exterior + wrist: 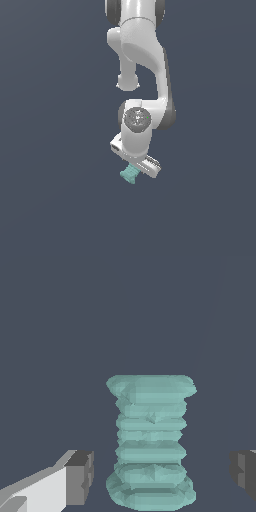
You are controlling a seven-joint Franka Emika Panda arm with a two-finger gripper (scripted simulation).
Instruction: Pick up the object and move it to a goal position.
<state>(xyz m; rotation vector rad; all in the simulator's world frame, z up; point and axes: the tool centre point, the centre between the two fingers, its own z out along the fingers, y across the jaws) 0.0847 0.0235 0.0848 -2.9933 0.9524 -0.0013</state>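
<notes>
The object (150, 441) is a small teal ribbed spool with flared ends, lying on the dark ground. In the wrist view it sits between my two dark fingertips (80, 476), with a clear gap on each side. My gripper (161, 475) is open and touches nothing. In the exterior view the white gripper (133, 169) hangs low over the object (129, 175), whose teal end pokes out toward the exterior view's left from under the hand. The fingers themselves are mostly hidden by the hand there.
The white arm (142, 55) comes down from the top middle of the exterior view. Around it lies only the flat dark grey-blue ground (50, 200); no goal marker shows.
</notes>
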